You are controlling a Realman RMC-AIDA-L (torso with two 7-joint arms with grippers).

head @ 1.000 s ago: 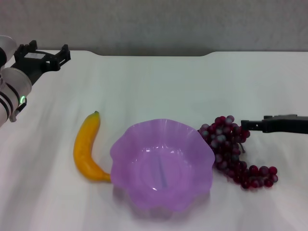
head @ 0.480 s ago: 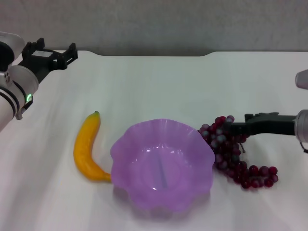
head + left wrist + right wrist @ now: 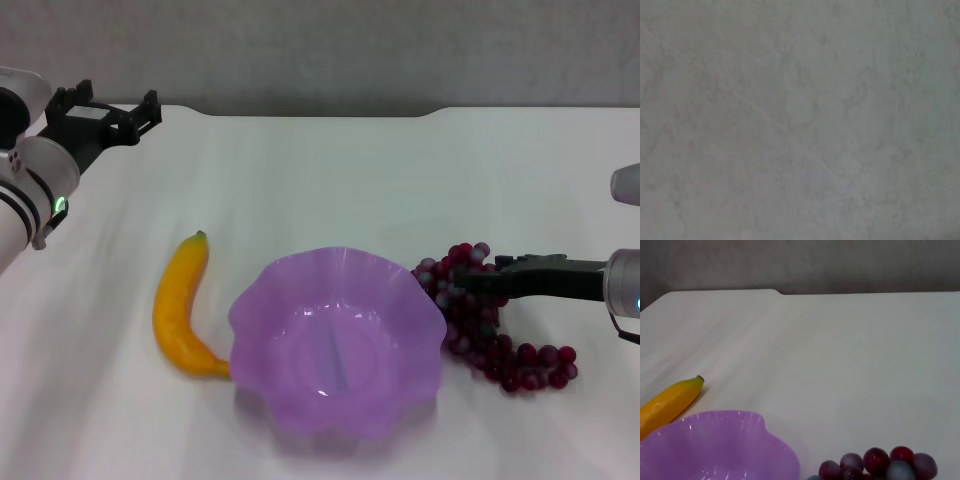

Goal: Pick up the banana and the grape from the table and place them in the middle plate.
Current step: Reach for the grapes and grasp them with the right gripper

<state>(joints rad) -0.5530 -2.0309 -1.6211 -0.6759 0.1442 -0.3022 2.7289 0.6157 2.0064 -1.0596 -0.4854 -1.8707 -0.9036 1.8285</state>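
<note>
Head view, left to right: the left gripper (image 3: 108, 115) hangs at upper left, open; the banana (image 3: 181, 309) lies left of centre, touching the empty middle plate (image 3: 338, 340); the right gripper (image 3: 466, 280) reaches over the grape (image 3: 487, 316) at right, closure unclear. Step: grape pickup; next, closing on the bunch. The right wrist view also shows the table's (image 3: 840, 355) far edge notch.

Left arm (image 3: 25, 190): rounded white and pale grey segments ringed with thin dark bands, one small green light glowing on its side. It ends in a blocky black left gripper (image 3: 105, 112). Right arm (image 3: 625, 285): a grey cylinder with a long, slim black right gripper (image 3: 480, 280).
</note>
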